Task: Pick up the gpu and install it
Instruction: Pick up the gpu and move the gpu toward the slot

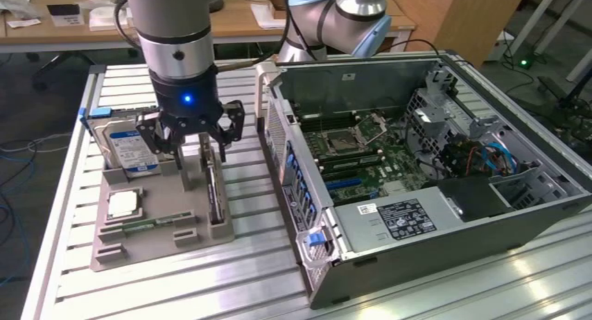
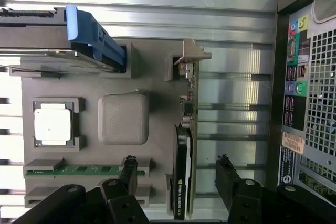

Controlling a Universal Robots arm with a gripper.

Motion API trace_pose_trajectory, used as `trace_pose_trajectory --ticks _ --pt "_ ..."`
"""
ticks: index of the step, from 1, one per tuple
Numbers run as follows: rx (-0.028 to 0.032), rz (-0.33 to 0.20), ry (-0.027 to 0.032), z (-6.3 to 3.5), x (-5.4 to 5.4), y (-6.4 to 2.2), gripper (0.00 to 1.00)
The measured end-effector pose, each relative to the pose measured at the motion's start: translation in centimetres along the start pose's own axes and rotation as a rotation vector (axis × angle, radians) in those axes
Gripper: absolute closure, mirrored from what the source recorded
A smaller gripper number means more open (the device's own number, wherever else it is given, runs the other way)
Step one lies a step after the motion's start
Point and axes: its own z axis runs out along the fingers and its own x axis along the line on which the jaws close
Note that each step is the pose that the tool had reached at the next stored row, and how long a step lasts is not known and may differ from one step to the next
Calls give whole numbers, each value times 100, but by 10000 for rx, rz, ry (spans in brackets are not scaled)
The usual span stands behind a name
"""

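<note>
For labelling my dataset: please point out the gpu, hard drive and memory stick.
gpu (image 2: 181, 174): wrist view, black edge.
hard drive (image 1: 125, 150): exterior view, blue-white label.
memory stick (image 2: 79, 170): wrist view, green edge.

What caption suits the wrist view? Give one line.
Open claw above the edge-on gpu in the gray tray, computer case alongside.

Robotics lab, robot arm (image 1: 176, 36) over slotted aluminium workbench (image 1: 231, 285), opened computer tower (image 1: 370, 161), cluttered wooden desk (image 1: 231, 19) behind.
</note>
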Motion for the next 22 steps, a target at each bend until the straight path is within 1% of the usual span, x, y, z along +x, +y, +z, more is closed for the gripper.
trace_pose_trajectory --ticks 17,22 --pt "1 0 0 198 0 -10 29" --pt "1 -1 1 251 -25 -10 29"
